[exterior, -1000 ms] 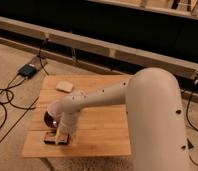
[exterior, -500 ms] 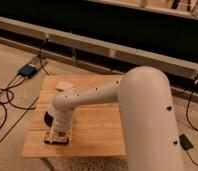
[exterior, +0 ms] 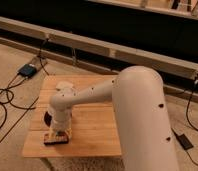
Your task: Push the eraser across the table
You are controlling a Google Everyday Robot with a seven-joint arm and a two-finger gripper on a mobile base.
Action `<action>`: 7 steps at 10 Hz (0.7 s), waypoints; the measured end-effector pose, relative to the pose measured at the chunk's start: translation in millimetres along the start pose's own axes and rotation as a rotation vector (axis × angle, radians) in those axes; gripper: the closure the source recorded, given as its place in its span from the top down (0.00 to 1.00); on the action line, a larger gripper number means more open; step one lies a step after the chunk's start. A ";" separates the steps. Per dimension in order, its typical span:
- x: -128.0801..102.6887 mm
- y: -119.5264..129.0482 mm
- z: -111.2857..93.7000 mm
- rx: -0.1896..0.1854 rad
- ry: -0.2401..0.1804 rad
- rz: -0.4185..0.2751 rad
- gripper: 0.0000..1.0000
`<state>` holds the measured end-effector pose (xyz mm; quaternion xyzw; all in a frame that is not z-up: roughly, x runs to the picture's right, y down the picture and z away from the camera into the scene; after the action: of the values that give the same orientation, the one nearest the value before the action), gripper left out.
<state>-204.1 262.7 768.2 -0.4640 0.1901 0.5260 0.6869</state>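
**Item 1. Gripper** (exterior: 57, 133): carried at the end of a white arm (exterior: 87, 95) that is reached over the table from the large rounded body on the right. The gripper is pointed downward and is held low over the near left corner of the tabletop. It is partly spread beneath the wrist housing.

**Item 2. Eraser** (exterior: 56, 140): a small flat dark block with a reddish face, laid flat on the table directly beneath the gripper, on its near side, close to the table's front edge. Whether it is touched by the gripper cannot be told.

**Item 3. Table** (exterior: 94, 132): a light wooden plank top, seen under the gripper and stretching away to its right and far side.

**Item 4. Dark saucer** (exterior: 46, 118): a round dark shape found just to the far left of the gripper, partly hidden by the wrist.

**Item 5. Pale cream block** (exterior: 62, 85): laid flat on the far side of the gripper, near the table's back left corner, well apart from the eraser.

**Item 6. Cables** (exterior: 7, 97): trailed across the floor left of the gripper, beyond the table edge; a small dark box (exterior: 28, 70) is set on the floor further back.
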 end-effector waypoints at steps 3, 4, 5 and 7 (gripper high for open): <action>0.4 -5.5 -1.8 0.000 0.004 0.004 0.65; 0.4 -6.8 -2.1 -0.001 0.005 0.004 0.65; 0.5 -7.2 -1.9 -0.001 0.008 0.004 0.65; -1.4 -1.4 -1.0 -0.007 0.012 -0.009 0.65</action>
<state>-203.1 261.1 769.3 -0.4704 0.1905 0.5209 0.6864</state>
